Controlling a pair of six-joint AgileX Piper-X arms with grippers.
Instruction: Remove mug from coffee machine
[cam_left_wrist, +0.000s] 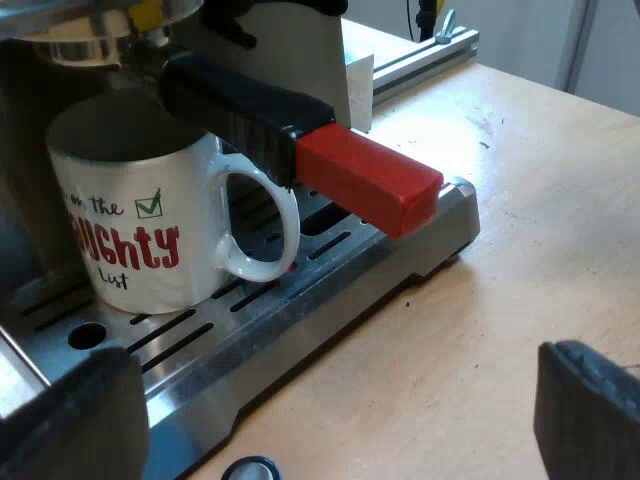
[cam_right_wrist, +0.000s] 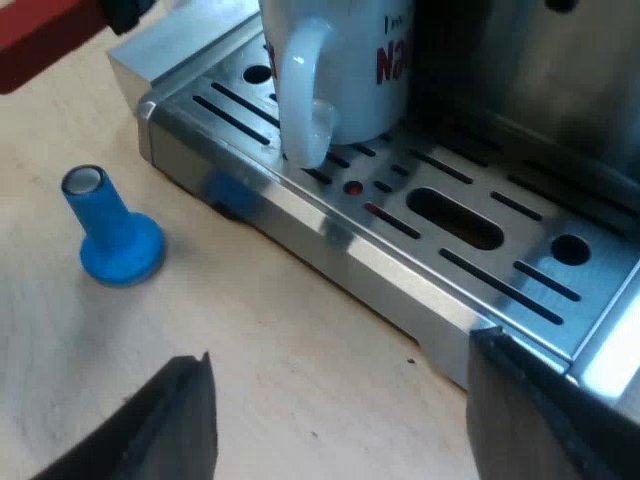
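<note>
Currently the ceramic mug (cam_left_wrist: 140, 230) is sitting on the drip tray (cam_left_wrist: 300, 335) beneath the red-ended holder handle (cam_left_wrist: 300, 150), looking stiff, glossy and breakable (maybe full), its loop handle (cam_left_wrist: 287, 220) inviting a grip, while left gripper (cam_left_wrist: 330, 410) and right gripper (cam_right_wrist: 350, 415) are gaping wide, empty.

A blue tamper (cam_right_wrist: 112, 235) stands on the wooden table (cam_right_wrist: 300, 350).

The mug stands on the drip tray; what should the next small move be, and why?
Probably ease the right claw forward to the mug handle: the claw is open, short of the drip tray, and that handle faces it. The holder handle overhangs the mug, so stay low.
</note>
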